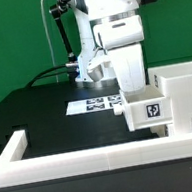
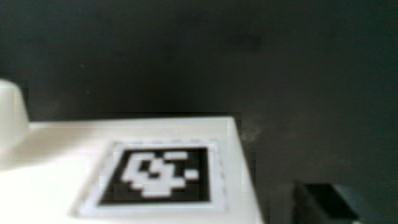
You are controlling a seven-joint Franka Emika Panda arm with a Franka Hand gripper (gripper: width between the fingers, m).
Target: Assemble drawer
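With the gripper (image 1: pixel 133 86) hanging just above the small white plastic tagged tray (image 1: pixel 147 111), its jaw state unclear, a misaligned descent could knock it askew.

A white drawer part (image 2: pixel 71 145) fills the near part of the wrist view, blurred, its flat face carrying one black-and-white square tag (image 2: pixel 164 177) framed in black. Beyond it lies the dark desk (image 2: pixel 214 55), bare and evenly dim, and the part's straight edge ends against that dark surface without anything else touching it there. A small dark shape (image 2: pixel 342 200) shows at the corner of the picture just beside the part; it is too blurred to tell whether it is one of the fingers.
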